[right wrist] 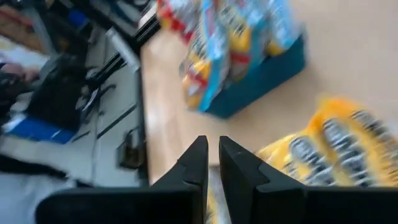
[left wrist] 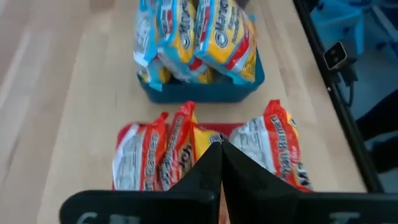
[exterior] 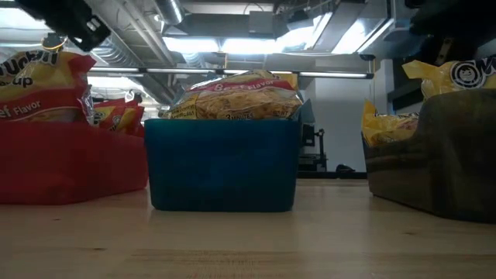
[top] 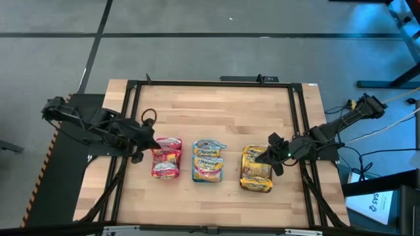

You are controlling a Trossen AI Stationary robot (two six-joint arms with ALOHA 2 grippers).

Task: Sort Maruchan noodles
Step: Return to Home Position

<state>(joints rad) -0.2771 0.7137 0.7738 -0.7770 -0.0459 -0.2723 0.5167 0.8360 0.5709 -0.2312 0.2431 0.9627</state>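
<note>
**A:** Which way do the noodles lie from the left claw [left wrist: 219,148]?

**B:** Straight ahead and a little below. Its fingers are pressed together on nothing. Right past the tips the red Maruchan packs [left wrist: 144,158] stand on edge in the red bin [exterior: 70,167]. Beyond them are the blue-edged packs [left wrist: 196,37] in the blue bin [left wrist: 199,93].

**A:** And the right claw [right wrist: 212,144]?

**B:** The mirror case. Its fingers are nearly together with a thin gap showing and nothing in it. Nearest are the yellow packs [right wrist: 339,149] in the dark grey bin [exterior: 442,167]. Then comes the blue bin, and farthest off a blur of red Maruchan packs.

**A:** So the row's long axis?

**B:** It runs across the bench [top: 216,108] from one arm toward the other: red, blue, dark grey, each bin apart from the next. Each claw sits at its own end. In the high view the left one is just beside the red bin, and the right one hangs over the outer rim of the dark grey bin.

**A:** Any loose packs?

**B:** Every pack I can see sits in a bin, so the sorting looks finished to me.

**A:** Then the pull-back home?

**B:** I'd judge each arm must go outward along that axis, away from the row. The right claw is closer to its packs, so it wants lift first, or it could snag a crinkly top
</note>
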